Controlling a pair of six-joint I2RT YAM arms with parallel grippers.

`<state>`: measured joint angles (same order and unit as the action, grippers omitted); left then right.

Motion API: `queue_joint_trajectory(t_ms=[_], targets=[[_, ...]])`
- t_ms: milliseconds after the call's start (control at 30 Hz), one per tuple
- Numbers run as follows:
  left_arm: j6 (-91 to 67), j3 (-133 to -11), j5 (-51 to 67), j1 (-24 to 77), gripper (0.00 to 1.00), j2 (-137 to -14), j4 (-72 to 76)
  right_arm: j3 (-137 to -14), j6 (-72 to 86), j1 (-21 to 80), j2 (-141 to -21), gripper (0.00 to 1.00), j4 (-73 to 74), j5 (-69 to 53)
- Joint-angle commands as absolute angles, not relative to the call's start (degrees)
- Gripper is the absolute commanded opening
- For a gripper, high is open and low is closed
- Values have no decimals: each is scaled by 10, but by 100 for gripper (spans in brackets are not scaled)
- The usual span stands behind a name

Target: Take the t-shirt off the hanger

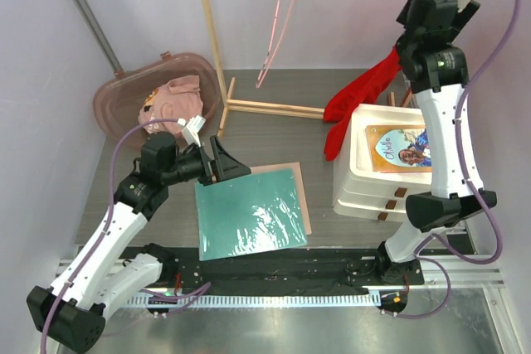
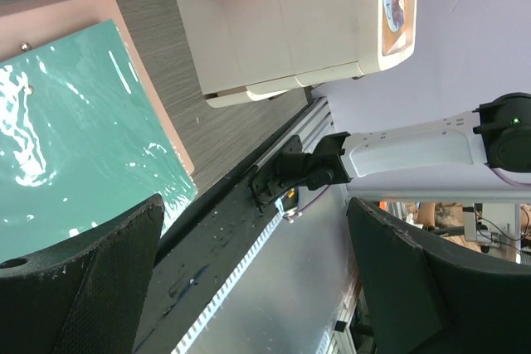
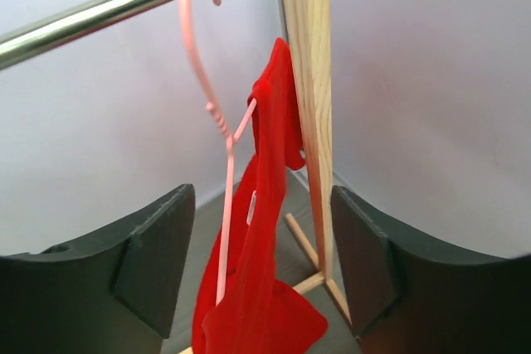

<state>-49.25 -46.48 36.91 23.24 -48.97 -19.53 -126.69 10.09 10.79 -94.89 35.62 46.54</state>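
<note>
A red t-shirt (image 3: 265,238) hangs on a pink hanger (image 3: 199,64) hooked over the metal rail (image 3: 99,14), right beside a wooden post (image 3: 311,80). My right gripper (image 3: 261,230) is open and empty, raised level with the shirt and short of it, the shirt and hanger showing between its fingers (image 3: 158,246). In the top view the red t-shirt (image 1: 357,97) droops from behind my raised right arm (image 1: 436,31) onto the white box; its hanger is hidden there. My left gripper (image 1: 222,163) is open and empty, well above a green board (image 1: 249,213).
An empty pink hanger (image 1: 278,22) hangs mid-rail. A white drawer box (image 1: 365,180) with a book (image 1: 402,148) on top stands at the right. A pink bin (image 1: 124,93) holding cloth sits at the back left. The rack's wooden feet (image 1: 274,108) lie across the table.
</note>
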Motion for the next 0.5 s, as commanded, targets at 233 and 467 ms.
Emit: queue_joint_trajectory(t_ms=[233, 467], targets=[[-511, -473, 361, 235, 90, -445, -189, -1310, 243, -16, -983, 62, 383, 193], [-502, -475, 363, 235, 91, -439, -196, -1314, 247, -18, -1002, 58, 385, 177]])
